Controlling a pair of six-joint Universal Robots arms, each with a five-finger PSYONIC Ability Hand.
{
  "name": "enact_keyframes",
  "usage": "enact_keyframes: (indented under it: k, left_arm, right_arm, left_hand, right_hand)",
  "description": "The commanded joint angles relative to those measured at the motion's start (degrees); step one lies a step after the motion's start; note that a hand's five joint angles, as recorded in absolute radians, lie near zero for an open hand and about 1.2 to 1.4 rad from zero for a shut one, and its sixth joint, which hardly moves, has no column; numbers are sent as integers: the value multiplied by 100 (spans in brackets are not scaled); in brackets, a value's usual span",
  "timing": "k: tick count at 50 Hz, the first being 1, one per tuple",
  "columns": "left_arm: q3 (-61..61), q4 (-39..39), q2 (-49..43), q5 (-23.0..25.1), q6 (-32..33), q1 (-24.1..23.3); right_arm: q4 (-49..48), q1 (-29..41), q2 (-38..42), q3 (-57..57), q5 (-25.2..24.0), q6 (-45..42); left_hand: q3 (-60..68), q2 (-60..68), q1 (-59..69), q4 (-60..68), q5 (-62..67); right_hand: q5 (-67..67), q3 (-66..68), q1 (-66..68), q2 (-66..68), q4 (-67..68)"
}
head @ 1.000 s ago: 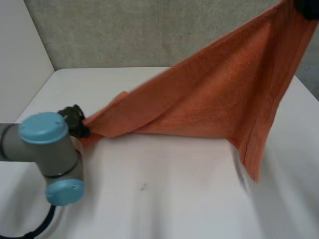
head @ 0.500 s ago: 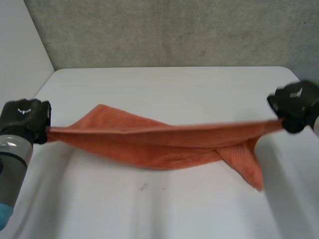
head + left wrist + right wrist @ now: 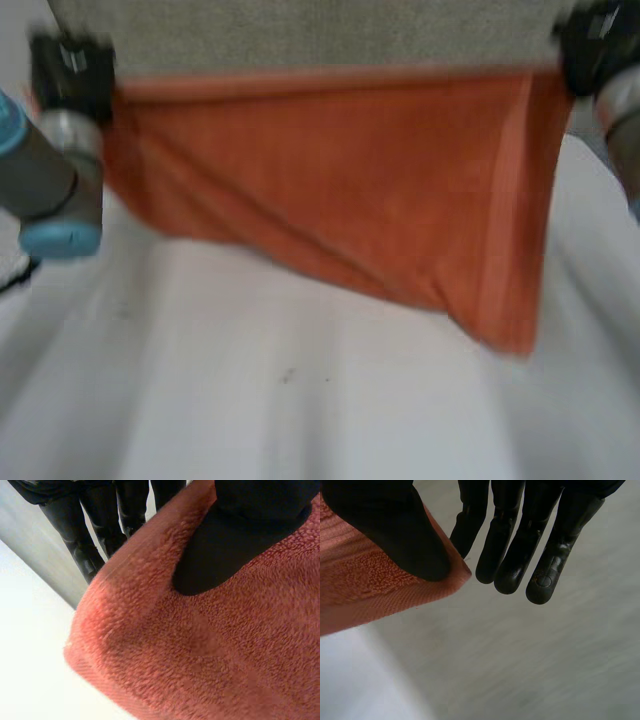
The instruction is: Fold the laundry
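Above the far edge of the white table (image 3: 300, 420), the orange towel (image 3: 330, 180) is held up in the air and spread wide between the two hands. Its upper edge runs straight and tight from the left hand (image 3: 68, 75) at one top corner to the right hand (image 3: 592, 50) at the other top corner. The cloth hangs down like a curtain in front of the grey wall (image 3: 300, 35). Its lower edge slants, and the lowest corner points down toward the right edge of the table. Whether this corner touches the table, I cannot tell. In the left wrist view the left thumb (image 3: 225, 550) presses on the towel with the left fingers (image 3: 90, 540) behind it, so this hand is clamped on the cloth. In the right wrist view the right thumb (image 3: 395, 530) pinches the very corner of the towel against the nearest of the straight fingers (image 3: 507, 550).
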Motion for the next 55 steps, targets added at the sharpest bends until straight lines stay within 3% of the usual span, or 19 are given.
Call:
enact_keyframes:
  k: [1, 5, 16, 23, 32, 38, 39, 40, 41, 42, 55]
  left_arm:
    - [151, 2367, 485, 208, -49, -88]
    - [-210, 2343, 617, 216, -49, -79]
    - [-2205, 2080, 688, 181, -269, 105]
    - [-3583, 2018, 521, 190, -418, 105]
    - [-3954, 1746, -77, 234, -366, 79]
    - [-3910, 805, -112, 234, -357, 96]
    - [-3910, 597, -95, 225, -357, 105]
    - [-3910, 594, -95, 225, -357, 105]
    - [-3919, 403, -95, 199, -348, 105]
    - [-3919, 245, -86, 173, -348, 114]
    - [-3998, 129, -77, 59, -357, 412]
  right_arm:
    - [-1911, 51, -511, -238, 477, 362]
    - [-2117, 24, -924, 578, 320, 424]
    - [-2055, 24, -1145, 2549, -322, 407]
    - [-1371, -2, -1075, 3813, -656, 407]
    - [-1176, -107, -829, 4614, -674, 363]
    - [-1123, -424, -838, 4703, -683, 389]
    - [-1114, -468, -838, 4729, -691, 381]
    - [-1114, -477, -838, 4755, -700, 372]
    - [-1114, -477, -838, 4755, -700, 372]
    - [-1114, -485, -838, 4781, -709, 372]
    - [-1123, -617, -829, 4843, -832, 337]
  left_hand:
    - [1026, 1020, 1096, 1028, 1070]
    - [1026, 1020, 1096, 1028, 1070]
    - [1026, 1020, 1096, 1028, 1070]
    - [1026, 1020, 1096, 1028, 1070]
    - [1026, 1020, 1096, 1028, 1070]
    - [1026, 1020, 1096, 1028, 1070]
    - [-670, -677, -600, -669, -626]
    - [-687, -694, -617, -686, -643]
    - [-2552, -2559, -2482, -2551, -2509]
    - [-3337, -3344, -3267, -3336, -3293]
    - [-3278, -3285, -3208, -3277, -3235]
  right_hand:
    - [1298, 1233, 2358, 1199, 1164]
    - [1298, 1233, 2358, 1199, 1164]
    - [1298, 1233, 2358, 1199, 1164]
    - [1298, 1233, 2358, 1199, 1164]
    - [1298, 1233, 2358, 1199, 1164]
    - [1298, 1233, 2358, 1199, 1164]
    - [1298, 1233, 2358, 1199, 1164]
    - [1298, 1233, 2358, 1199, 1164]
    - [1298, 1233, 2358, 1199, 1164]
    - [1298, 1233, 2358, 1199, 1164]
    - [1298, 1233, 2358, 1199, 1164]
